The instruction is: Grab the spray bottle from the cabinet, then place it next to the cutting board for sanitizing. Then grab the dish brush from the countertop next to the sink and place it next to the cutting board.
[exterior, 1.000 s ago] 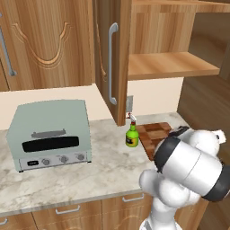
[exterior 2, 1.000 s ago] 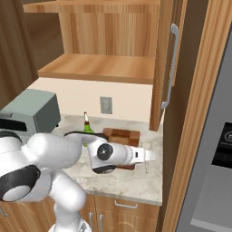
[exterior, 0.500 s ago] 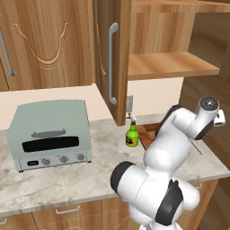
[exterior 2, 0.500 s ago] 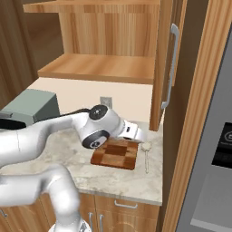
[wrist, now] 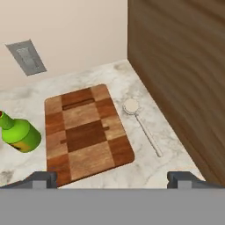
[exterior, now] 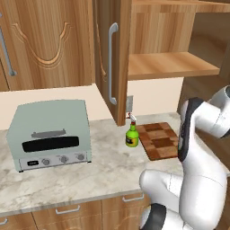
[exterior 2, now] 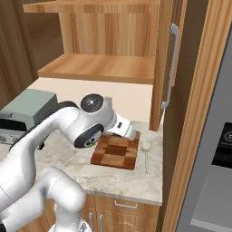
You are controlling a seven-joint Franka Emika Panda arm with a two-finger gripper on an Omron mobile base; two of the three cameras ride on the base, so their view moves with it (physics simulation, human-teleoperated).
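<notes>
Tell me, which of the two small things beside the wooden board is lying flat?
The dish brush: it lies flat on the countertop, white head toward the wall. The green spray bottle, on the cutting board's other side, stands upright.

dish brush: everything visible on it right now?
The dish brush is small, with a round white head and a thin, straight pale beige handle. It lies flat on the marbled countertop, beside the cutting board on the side away from the spray bottle, between the board and a tall wood panel. Its head points toward the back wall. It does not touch the board. Nothing grips it.
</notes>
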